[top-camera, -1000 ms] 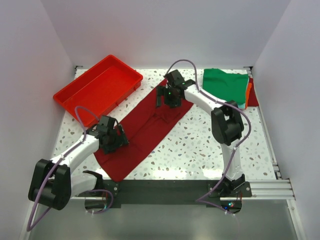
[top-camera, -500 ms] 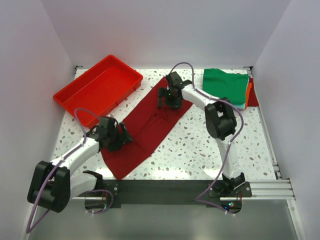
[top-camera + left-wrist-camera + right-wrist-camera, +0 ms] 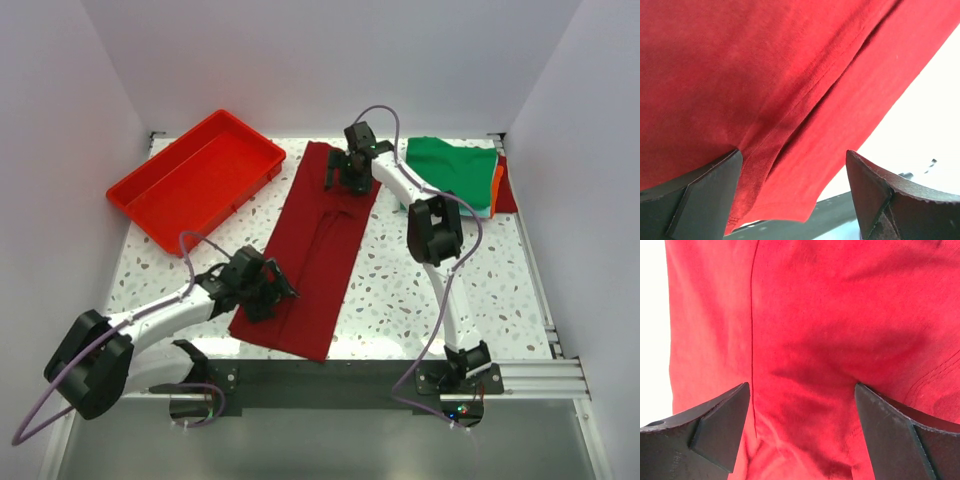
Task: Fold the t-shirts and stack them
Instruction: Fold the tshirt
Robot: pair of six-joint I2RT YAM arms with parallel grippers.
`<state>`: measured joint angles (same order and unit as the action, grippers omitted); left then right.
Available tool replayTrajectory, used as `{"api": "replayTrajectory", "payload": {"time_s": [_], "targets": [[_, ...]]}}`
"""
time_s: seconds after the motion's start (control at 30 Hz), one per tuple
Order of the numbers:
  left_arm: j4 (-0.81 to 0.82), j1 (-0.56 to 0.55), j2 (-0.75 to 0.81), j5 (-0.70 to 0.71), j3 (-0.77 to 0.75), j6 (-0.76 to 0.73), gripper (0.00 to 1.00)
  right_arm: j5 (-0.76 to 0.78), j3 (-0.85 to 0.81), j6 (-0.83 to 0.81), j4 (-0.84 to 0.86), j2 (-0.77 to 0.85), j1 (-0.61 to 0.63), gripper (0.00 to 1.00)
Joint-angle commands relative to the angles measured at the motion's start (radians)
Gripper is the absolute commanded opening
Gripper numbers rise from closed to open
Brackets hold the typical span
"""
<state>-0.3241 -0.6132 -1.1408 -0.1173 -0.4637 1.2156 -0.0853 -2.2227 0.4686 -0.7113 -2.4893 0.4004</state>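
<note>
Seen from above, the maroon t-shirt lies in the middle of the table as a long folded strip, running from 12 o'clock down to 6 o'clock with a slight slant. The left gripper sits over its near left corner at about 7 o'clock. The right gripper is over its far end at 12 o'clock.

The overhead view does not settle how the jaws stand, but the wrist cameras do. The left fingers are spread wide above flat cloth crossed by a diagonal seam, with pale table showing at 4 o'clock. The right fingers are equally wide apart over creased cloth.

Only the overhead view shows the folded green t-shirt at 1 o'clock. An orange edge and a red edge sit just beside it, and the red tray is at 10 o'clock.
</note>
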Motion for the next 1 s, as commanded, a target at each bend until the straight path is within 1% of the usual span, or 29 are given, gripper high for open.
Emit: {"api": "replayTrajectory", "payload": {"time_s": [0.0,0.07,0.17,0.2,0.27,0.3,0.5,0.63,0.77,0.8,0.87,0.9,0.93,0.97], "targets": [[0.034,-0.063,-0.071,-0.021,-0.019,0.107,0.9,0.061,-0.097,-0.051,-0.057,-0.085,-0.034,0.9],[0.077,-0.091,-0.128,-0.034,-0.046,0.116,0.91,0.05,-0.144,-0.057,-0.057,-0.111,-0.043,0.91],[0.134,-0.157,-0.218,-0.05,-0.098,0.136,0.91,0.018,-0.164,-0.065,-0.033,-0.131,-0.046,0.91],[0.154,-0.172,-0.271,-0.053,-0.133,0.139,0.91,0.003,-0.167,-0.067,-0.03,-0.135,-0.046,0.91],[0.171,-0.21,-0.328,-0.064,-0.174,0.142,0.91,-0.007,-0.181,-0.073,-0.027,-0.152,-0.049,0.91],[0.177,-0.224,-0.379,-0.067,-0.218,0.142,0.91,-0.011,-0.183,-0.074,-0.025,-0.155,-0.048,0.92],[0.203,-0.295,-0.502,-0.082,-0.341,0.188,0.92,-0.025,-0.198,-0.084,-0.007,-0.18,-0.054,0.92],[0.174,-0.306,-0.519,-0.061,-0.389,0.188,0.92,-0.053,-0.203,-0.097,0.001,-0.169,-0.057,0.93],[0.119,-0.306,-0.502,-0.006,-0.446,0.135,0.93,-0.042,-0.184,-0.116,-0.011,-0.109,-0.057,0.93],[0.093,-0.306,-0.491,0.005,-0.481,0.119,0.94,-0.044,-0.175,-0.117,-0.008,-0.091,-0.057,0.93],[0.063,-0.306,-0.484,0.046,-0.524,0.055,0.96,-0.045,-0.14,-0.116,0.001,-0.019,-0.058,0.93],[0.03,-0.307,-0.478,0.062,-0.573,0.033,0.96,-0.045,-0.121,-0.113,0.004,0.009,-0.058,0.94],[0.016,-0.306,-0.473,0.076,-0.596,0.009,0.97,-0.042,-0.105,-0.108,0.015,0.077,-0.055,0.94],[0.004,-0.304,-0.47,0.108,-0.619,-0.039,0.97,-0.038,-0.063,-0.096,0.022,0.11,-0.055,0.94]]}}
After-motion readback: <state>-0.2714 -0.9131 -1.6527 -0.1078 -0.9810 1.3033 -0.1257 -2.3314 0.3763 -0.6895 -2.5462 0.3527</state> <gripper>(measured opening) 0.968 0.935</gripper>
